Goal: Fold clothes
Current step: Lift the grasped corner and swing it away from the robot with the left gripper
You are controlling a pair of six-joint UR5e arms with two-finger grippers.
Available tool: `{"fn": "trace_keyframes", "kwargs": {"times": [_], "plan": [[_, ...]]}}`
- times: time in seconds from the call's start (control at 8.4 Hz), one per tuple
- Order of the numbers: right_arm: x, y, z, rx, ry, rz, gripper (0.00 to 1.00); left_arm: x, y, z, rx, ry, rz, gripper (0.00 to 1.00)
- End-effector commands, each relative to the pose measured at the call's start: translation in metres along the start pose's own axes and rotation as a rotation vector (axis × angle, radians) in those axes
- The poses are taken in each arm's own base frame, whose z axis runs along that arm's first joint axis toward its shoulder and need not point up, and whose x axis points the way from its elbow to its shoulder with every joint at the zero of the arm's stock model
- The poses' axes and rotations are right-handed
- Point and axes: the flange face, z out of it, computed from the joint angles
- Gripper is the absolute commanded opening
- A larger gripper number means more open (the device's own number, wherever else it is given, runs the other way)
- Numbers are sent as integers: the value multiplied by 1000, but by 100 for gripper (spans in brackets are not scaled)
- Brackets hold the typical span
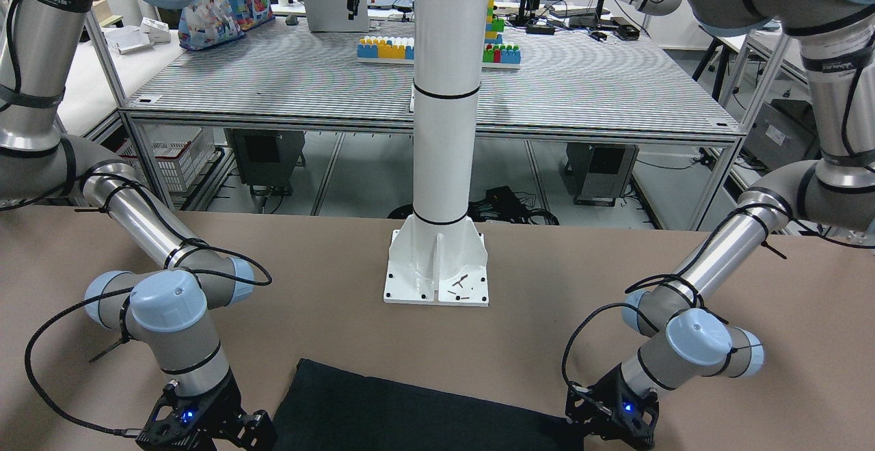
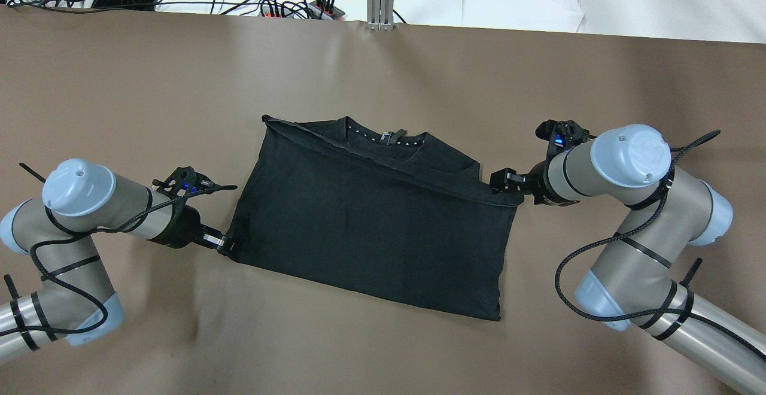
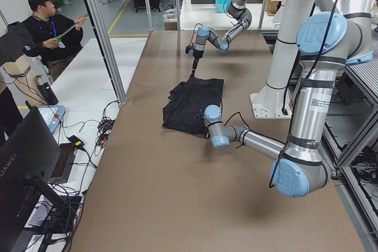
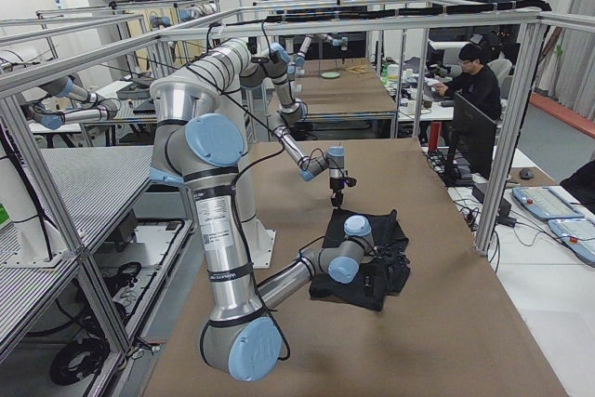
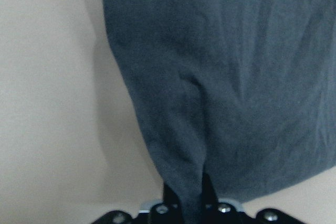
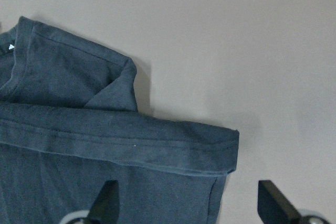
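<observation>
Brown matting covers the desk (image 2: 383, 60). The black garment (image 2: 371, 221) lies near its middle, slightly askew, with its collar side toward the desk's far edge. A folded band runs across that side, and small white print (image 2: 389, 137) dots the collar.

On the side toward the desk's left edge, the left tool (image 2: 222, 243) is closed on the garment's near corner. The left wrist view shows a ridge of cloth pinched between its fingers.

Toward the desk's right edge, the right tool (image 2: 505, 181) sits at the end of the folded band with its jaws spread wide. The right wrist view shows nothing clamped between them.

The main risk is that only one corner is held. If the left arm lifts or drags now, the free right side would probably lag, swinging the garment round and opening the band. The left pinch also looks thin and could slip. If the right tool closes where it is, it may catch only the band's top layer or miss the corner, leaving a crooked fold.
</observation>
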Motion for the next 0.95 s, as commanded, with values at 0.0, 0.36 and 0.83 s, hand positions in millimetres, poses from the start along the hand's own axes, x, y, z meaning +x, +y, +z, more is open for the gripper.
{"fn": "trace_keyframes", "kwargs": {"times": [0.0, 0.36, 0.83], "plan": [[0, 1, 0, -1, 0, 0, 93, -24, -26, -33, 45, -11, -27, 0], [0, 1, 0, -3, -1, 0, 93, -47, -118, -52, 136, -86, -70, 0], [-2, 5, 3, -7, -2, -3, 93, -17, -301, -34, 272, -252, -43, 0]]}}
